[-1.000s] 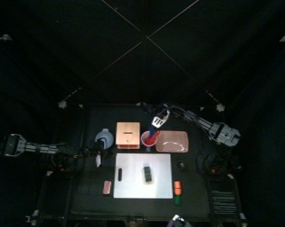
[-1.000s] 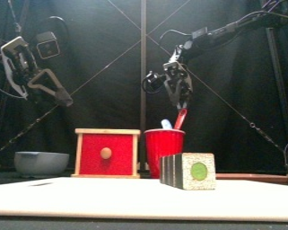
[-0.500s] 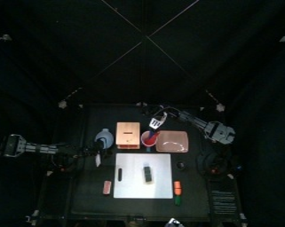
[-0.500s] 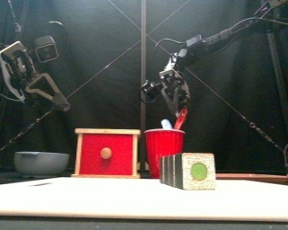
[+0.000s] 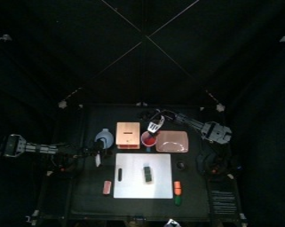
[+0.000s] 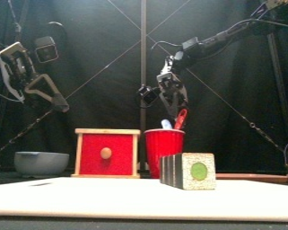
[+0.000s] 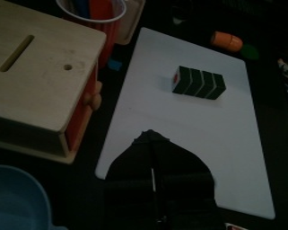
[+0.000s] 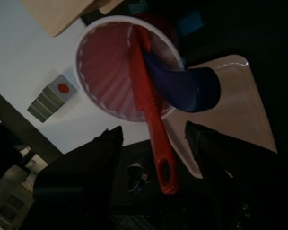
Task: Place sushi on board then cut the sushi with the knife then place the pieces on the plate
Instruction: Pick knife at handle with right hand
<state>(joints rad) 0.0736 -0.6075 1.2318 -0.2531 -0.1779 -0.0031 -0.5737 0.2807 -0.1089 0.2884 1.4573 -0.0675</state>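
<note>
The jaws of the right gripper gape either side of the red knife, whose far end is lost inside the red cup beneath them, while the sushi roll lies on the white board, beyond the closed jaws of the left gripper.

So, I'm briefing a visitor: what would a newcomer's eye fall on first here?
The dark green sushi roll, sitting whole in the middle of the white cutting board. Behind it, the right gripper hangs open above the red cup, jaws either side of the red knife.
</note>
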